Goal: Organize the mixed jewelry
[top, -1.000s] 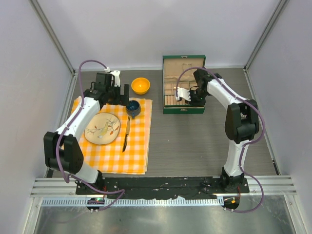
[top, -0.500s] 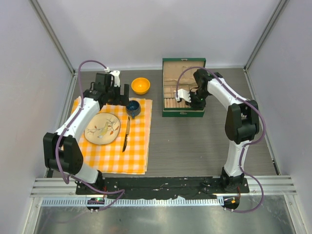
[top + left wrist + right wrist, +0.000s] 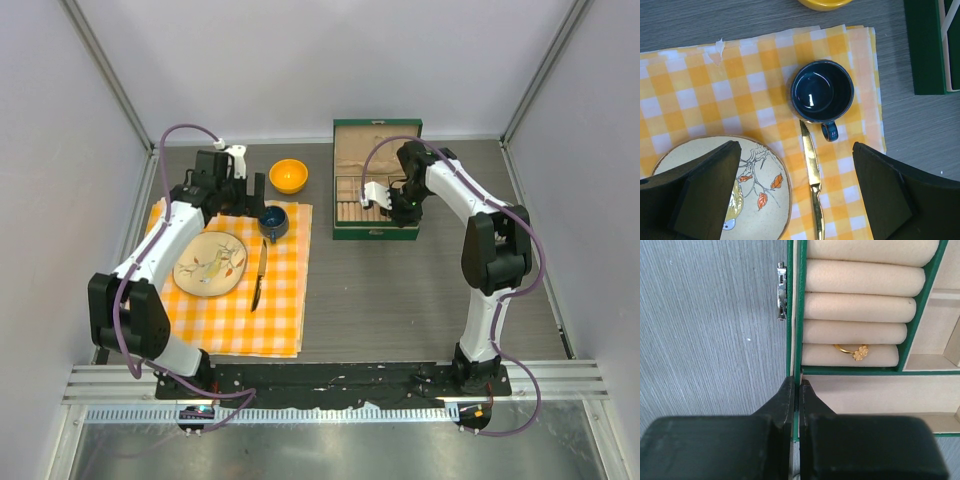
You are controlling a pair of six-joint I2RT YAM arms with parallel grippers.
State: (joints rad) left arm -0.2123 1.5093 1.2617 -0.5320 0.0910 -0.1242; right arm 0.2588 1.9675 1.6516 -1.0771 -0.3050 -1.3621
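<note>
the right end effector (image 3: pixel 796 386) hangs over the green jewelry box (image 3: pixel 850 371), which stands on the far right part of the table (image 3: pixel 715 340). its fingers are closed on the box's thin side wall, which is visible between them, and the tips sit on either side of it. the only piece of jewelry that can be made out is a gold ring (image 3: pixel 855 351) with a small clover head. it is seated in the slot between the two ring rolls (image 3: pixel 855 307) closest to that end effector. no other piece shows in these views. the left end effector (image 3: pixel 795 149) is spread wide above the checked cloth (image 3: pixel 690 85), with the blue cup (image 3: pixel 822 92) and the knife (image 3: pixel 813 185) below the gap. probable faults from here:

- a move of the right arm would drag the wall held between the tips, which could shove or tilt the box and shake the ring out of its slot.
- a drift toward the latch (image 3: pixel 781 290) could snag it.
- with the fingers closed on the wall, no further piece can be taken until they part.
- on the left side, a careless descent could knock the cup or shift the knife.
</note>
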